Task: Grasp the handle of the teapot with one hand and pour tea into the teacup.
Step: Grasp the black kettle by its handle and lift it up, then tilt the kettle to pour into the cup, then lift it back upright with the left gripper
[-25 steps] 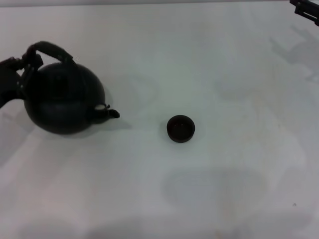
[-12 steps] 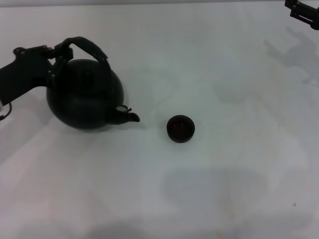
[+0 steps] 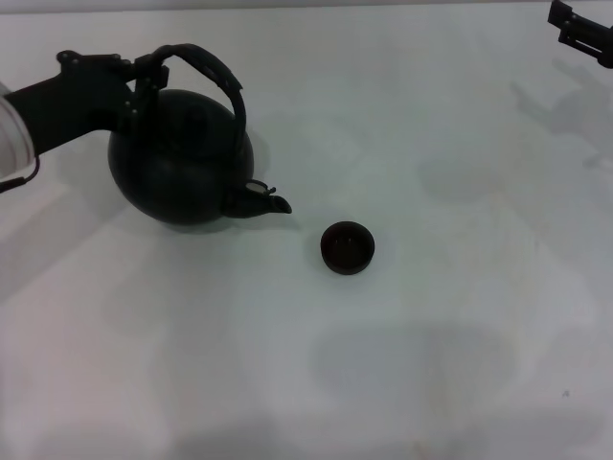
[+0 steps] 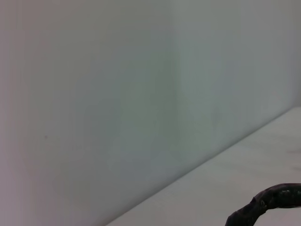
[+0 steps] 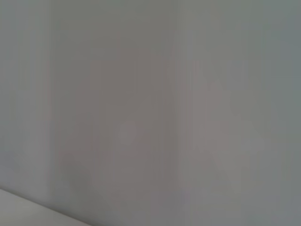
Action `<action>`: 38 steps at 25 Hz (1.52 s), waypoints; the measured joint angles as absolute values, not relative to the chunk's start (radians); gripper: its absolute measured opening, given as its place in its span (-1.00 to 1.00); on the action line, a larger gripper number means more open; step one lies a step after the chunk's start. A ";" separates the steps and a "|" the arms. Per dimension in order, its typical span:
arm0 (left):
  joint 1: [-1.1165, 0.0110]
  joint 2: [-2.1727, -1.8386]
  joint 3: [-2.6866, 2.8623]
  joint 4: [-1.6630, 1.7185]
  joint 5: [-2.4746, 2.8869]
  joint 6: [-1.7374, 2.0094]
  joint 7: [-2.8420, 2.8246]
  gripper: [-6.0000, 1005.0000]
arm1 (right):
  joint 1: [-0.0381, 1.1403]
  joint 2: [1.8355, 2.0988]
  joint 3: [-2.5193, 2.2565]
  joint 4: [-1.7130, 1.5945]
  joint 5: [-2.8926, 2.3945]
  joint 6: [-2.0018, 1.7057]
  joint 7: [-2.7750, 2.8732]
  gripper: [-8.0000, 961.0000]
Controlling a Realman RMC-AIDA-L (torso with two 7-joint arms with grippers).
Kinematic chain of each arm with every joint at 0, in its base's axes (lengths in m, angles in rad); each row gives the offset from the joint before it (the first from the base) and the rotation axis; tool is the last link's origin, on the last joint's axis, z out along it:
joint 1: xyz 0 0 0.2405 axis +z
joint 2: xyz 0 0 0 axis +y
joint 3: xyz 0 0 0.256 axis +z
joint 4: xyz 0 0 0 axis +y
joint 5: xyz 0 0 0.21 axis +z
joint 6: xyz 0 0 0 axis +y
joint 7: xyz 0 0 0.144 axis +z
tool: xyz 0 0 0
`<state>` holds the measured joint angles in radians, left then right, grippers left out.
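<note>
From my head view, my left pincer (image 3: 144, 77) is clenched on the handle (image 3: 213, 75) of the teapot (image 3: 182, 158), gripping it at the end nearest my arm. The teapot hangs just below and to the right of that pincer, tilted, its spout (image 3: 265, 201) pointing down and to the right. Whether it touches the white counter (image 3: 402, 364) I cannot tell. What is in the teapot is hidden; its lid is on.

The teacup (image 3: 347, 247) stands upright on the counter, to the right of and nearer to me than my left pincer, just beyond the spout tip but apart from it. Its inside looks dark and I cannot tell whether it holds any liquid. I can read no writing on either vessel.

My right pincer (image 3: 582, 27) sits at the far right edge of the view, well apart from teapot and teacup; I cannot tell how its fingers stand.

From my left wrist view, only a rough black curve of the handle (image 4: 268, 207) shows at the frame's edge, over pale counter (image 4: 244, 169) and wall.

My right wrist view shows pale wall and a sliver of counter (image 5: 23, 212).
</note>
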<state>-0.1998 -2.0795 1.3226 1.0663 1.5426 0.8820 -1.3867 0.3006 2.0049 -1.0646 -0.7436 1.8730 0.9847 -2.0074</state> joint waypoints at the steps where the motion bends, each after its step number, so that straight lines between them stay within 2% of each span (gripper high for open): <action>1: -0.202 -2.080 1.330 1.081 1.563 0.872 -1.409 -0.72 | 0.301 2.005 -1.063 -0.742 1.873 0.988 -2.007 0.76; 10: -0.216 -2.080 1.445 1.226 1.794 0.764 -1.627 -0.72 | 0.301 2.006 -1.028 -0.709 1.893 1.039 -2.035 0.76; 38: -0.261 -2.077 1.603 1.503 2.385 0.813 -2.106 -0.74 | 0.261 2.005 -0.952 -0.673 1.953 1.158 -2.053 0.76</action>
<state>-0.2609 -2.0769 1.6027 1.5035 2.3854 0.8133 -2.1056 0.2612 2.0048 -0.9524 -0.6732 1.9529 1.1579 -2.0525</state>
